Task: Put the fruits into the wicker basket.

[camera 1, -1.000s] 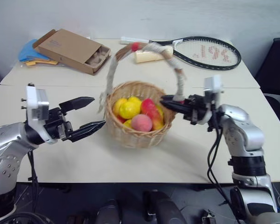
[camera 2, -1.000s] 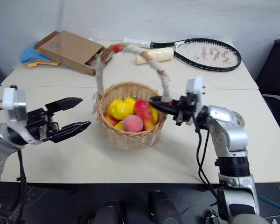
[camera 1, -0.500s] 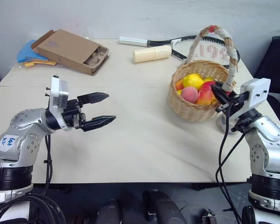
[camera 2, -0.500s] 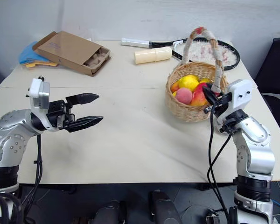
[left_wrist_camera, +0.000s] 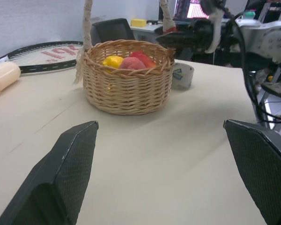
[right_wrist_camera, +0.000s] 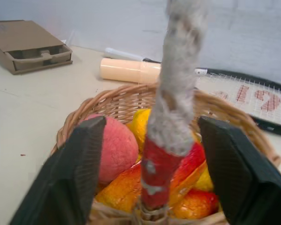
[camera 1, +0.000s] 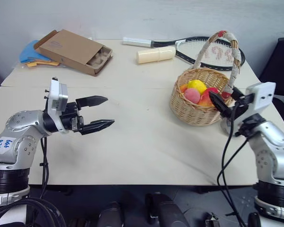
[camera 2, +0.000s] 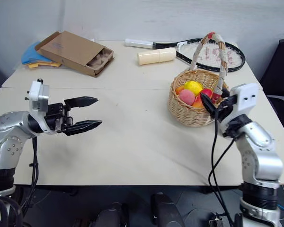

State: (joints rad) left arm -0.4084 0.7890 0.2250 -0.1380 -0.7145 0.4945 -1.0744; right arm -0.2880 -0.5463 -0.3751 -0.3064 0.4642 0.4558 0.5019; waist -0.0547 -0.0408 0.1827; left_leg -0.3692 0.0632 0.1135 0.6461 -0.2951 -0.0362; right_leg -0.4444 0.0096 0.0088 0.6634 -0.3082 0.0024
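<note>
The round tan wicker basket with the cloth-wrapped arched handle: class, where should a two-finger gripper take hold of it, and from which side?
Probably the handle's foot by the red tie, from the right gripper side: that upright stem already stands between its open fingers.

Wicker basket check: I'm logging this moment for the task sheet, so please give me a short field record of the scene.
basket: wicker basket on the table, robot's right side
contents: fruits inside
right gripper: open, fingers either side of the handle base
left gripper: open, empty, over bare table
behind: tennis racket, cream cylinder, cardboard box
</note>
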